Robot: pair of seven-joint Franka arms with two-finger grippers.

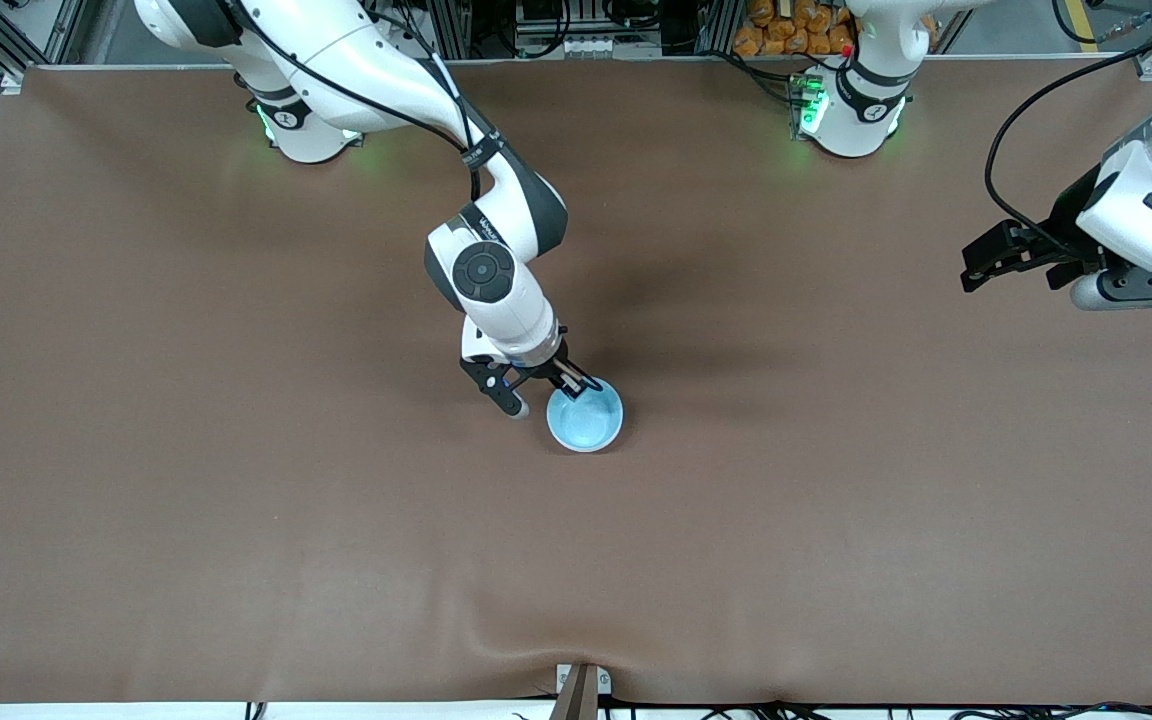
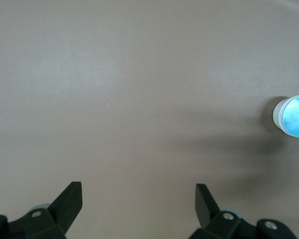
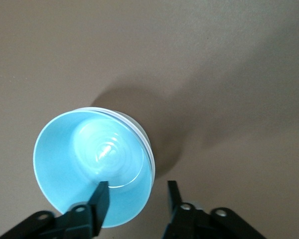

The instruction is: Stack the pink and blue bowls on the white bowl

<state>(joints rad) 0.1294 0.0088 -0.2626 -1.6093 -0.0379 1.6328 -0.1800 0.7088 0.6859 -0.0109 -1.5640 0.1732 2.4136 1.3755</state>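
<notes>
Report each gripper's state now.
Left gripper: open, empty, over bare table.
Right gripper: open, fingers straddling the rim of the glossy sky-blue bowl.

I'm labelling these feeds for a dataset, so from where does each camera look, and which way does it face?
Front view: high across the table, facing the robots; shows both arms, the right gripper at the blue bowl, and the left gripper waiting over the left arm's end.
Left wrist view: on the left wrist, looking down on bare table; its open fingers show.
Right wrist view: on the right wrist, looking down into the blue bowl, its open fingers straddling the rim, a white rim beneath.
All three views share the blue bowl.
</notes>
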